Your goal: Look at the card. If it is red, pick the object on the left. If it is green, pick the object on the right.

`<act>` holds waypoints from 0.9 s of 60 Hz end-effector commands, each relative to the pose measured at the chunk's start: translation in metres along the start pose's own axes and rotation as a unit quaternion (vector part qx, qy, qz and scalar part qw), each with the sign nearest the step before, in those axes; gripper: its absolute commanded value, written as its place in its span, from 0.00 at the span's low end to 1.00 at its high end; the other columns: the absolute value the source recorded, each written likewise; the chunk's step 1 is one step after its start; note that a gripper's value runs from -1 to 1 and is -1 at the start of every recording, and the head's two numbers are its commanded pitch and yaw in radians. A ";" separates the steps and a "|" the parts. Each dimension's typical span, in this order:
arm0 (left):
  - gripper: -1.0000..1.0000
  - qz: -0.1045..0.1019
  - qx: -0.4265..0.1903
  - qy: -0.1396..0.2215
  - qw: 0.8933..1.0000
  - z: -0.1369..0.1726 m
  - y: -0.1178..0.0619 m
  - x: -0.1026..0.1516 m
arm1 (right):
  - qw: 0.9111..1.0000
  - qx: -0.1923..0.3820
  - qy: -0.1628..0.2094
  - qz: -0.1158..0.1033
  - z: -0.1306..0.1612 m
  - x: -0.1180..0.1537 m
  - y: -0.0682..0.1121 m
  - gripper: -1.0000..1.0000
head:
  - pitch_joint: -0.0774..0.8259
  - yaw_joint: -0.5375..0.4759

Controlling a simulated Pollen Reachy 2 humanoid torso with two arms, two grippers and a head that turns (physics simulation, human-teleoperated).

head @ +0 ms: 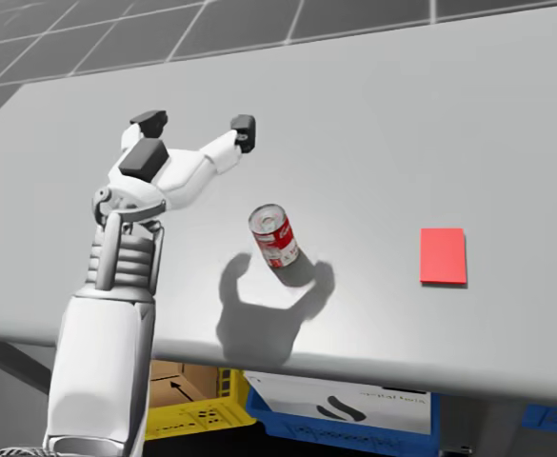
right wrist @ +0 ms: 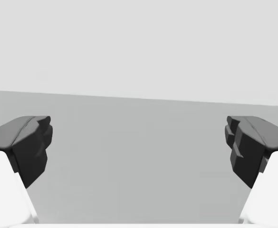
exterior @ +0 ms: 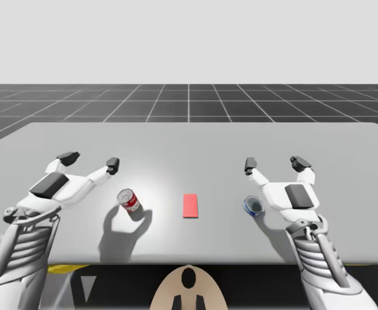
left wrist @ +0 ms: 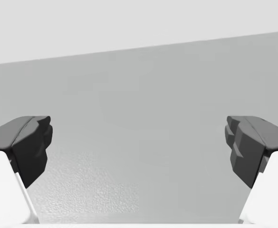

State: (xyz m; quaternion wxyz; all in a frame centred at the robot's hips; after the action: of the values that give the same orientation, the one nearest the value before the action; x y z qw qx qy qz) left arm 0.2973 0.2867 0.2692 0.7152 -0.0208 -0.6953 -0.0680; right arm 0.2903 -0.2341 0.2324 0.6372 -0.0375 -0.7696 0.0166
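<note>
Fingers (left wrist: 29,147) of my left gripper (left wrist: 139,147) loom right up close in the left wrist view, dark pads spread wide, and nothing between them but bare grey surface (left wrist: 139,104) running out ahead. Same picture from the right wrist: my right gripper (right wrist: 139,147) is spread wide too and holds nothing, flat surface ahead of it.

Up to the high view, and the red card (exterior: 190,205) lies flat in the middle, near the front edge. Red it is! To its left sits a red-and-white can (exterior: 129,201), standing straight. To the card's right is a blue round can (exterior: 253,206), about as far off on that side.

My left gripper is raised over the surface beside the red-and-white can, on the side away from the card and clear of it, and the arm's shadow falls just in front of the can. The blue round can lies just beside my right gripper's palm, on the card's side.

From the head view, a yellow crate (head: 197,405) and a blue bin (head: 354,419) peek out below the surface's front edge.
</note>
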 end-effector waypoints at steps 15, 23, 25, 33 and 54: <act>0.00 0.006 -0.063 0.065 0.996 0.070 -0.002 -0.050 | 1.000 -0.003 0.007 -0.008 -0.001 -0.006 0.003 0.00 | 0.86 0.88; 0.00 0.031 -0.090 0.106 0.990 0.084 -0.003 -0.072 | 1.000 -0.003 0.007 -0.007 -0.001 -0.007 0.003 0.00 | 0.86 0.89; 0.00 0.033 -0.098 0.115 0.988 0.086 -0.004 -0.076 | 1.000 -0.003 0.007 -0.007 -0.001 -0.007 0.003 0.00 | 0.86 0.89; 0.00 0.052 -0.112 0.135 0.983 0.085 -0.012 -0.094 | 1.000 -0.003 0.007 -0.007 -0.002 -0.007 0.003 0.00 | 0.86 0.89; 0.00 0.050 -0.111 0.152 0.981 0.043 -0.031 -0.110 | 1.000 -0.002 0.004 -0.008 -0.001 -0.005 0.003 0.00 | 0.85 0.88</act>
State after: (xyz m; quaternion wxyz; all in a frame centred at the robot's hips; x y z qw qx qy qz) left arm 0.2305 0.2782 0.1626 0.8080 -0.1254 -0.5658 -0.1066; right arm 0.2931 -0.2341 0.2281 0.6401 -0.0375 -0.7672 0.0147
